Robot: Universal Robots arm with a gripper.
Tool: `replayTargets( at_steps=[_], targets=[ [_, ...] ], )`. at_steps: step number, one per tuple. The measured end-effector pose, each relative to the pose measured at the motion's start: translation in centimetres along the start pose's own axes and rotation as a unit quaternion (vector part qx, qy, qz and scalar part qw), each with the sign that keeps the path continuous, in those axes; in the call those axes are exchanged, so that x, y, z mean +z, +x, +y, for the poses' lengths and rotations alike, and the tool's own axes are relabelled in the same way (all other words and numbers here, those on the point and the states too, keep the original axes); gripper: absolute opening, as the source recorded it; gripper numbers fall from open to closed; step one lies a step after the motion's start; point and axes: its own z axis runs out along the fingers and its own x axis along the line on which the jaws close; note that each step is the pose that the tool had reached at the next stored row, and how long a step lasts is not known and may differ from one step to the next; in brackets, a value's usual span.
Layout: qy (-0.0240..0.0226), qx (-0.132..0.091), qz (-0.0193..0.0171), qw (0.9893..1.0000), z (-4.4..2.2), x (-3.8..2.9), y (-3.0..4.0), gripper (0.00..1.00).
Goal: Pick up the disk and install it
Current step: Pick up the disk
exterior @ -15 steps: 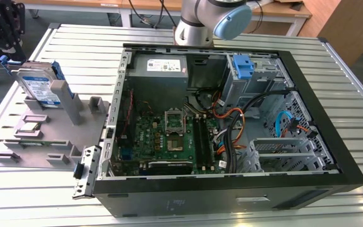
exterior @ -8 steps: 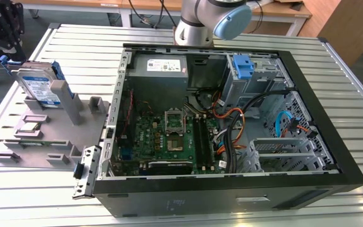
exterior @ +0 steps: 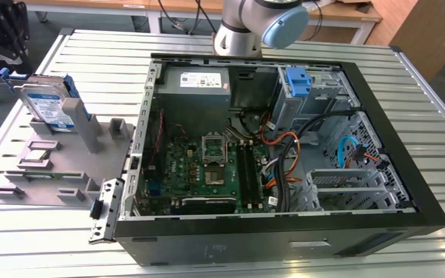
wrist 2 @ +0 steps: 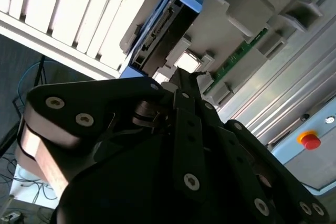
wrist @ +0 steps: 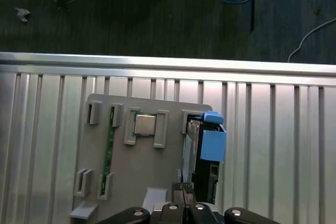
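Second wrist view: the tool's black linkage takes up the lower half, fingertips drawn together at the tip and holding nothing. Just past the tip the disk stands on edge in a grey holder, with a blue rail along its upper edge. Its label face is turned away from this camera.

First wrist view looks down on the disk's thin dark edge, a blue tab at one end. The end nearest the tool is covered by the fingertips, so I cannot tell whether tip and disk touch. The holder also carries a processor chip and a green memory stick in their own slots.

Exterior view: the tool is a dark mass in the upper corner on the exterior view's left, mostly cut off by the frame, above the disk's top corner. The disk's blue-and-white label shows here. The holder sits on a slatted metal table, just beside an open computer case. Inside the case is a blue bracket; cables tangle below it and the parts beneath them are hard to make out.
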Motion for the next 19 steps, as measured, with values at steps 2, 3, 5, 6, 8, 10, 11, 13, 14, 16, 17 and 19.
replayTargets(
  at_steps=[2, 3, 5, 6, 8, 10, 11, 13, 14, 16, 17, 19],
  targets=[
    [0.0005, -0.002, -0.0162, 0.9999, 0.0, 0.0, 0.0, 0.11],
    [0.0007, -0.002, -0.0202, 0.9998, 0.0, 0.0, 0.0, 0.11],
    [0.0008, -0.002, -0.0225, 0.9997, 0.0, 0.02, -0.01, 0.11],
    [0.0008, -0.002, -0.0233, 0.9997, 0.0, 0.03, 0.0, 0.11],
    [0.0009, -0.002, -0.0244, 0.9997, 0.0, 0.04, 0.0, 0.11],
    [0.001, -0.002, -0.0251, 0.9997, 0.0, 0.05, 0.0, 0.11],
    [0.001, -0.002, -0.0253, 0.9997, 0.0, 0.05, 0.0, 0.11],
    [0.001, -0.002, -0.026, 0.9997, 0.0, 0.06, 0.0, 0.11],
    [0.001, -0.002, -0.026, 0.9997, 0.0, 0.06, 0.0, 0.11],
    [0.001, -0.002, -0.026, 0.9997, 0.0, 0.09, 0.0, 0.11],
    [0.0011, -0.002, -0.0261, 0.9997, -0.01, 0.12, 0.0, 0.11],
    [0.001, -0.002, -0.0261, 0.9997, -0.01, 0.2, 0.0, 0.11]
  ],
)
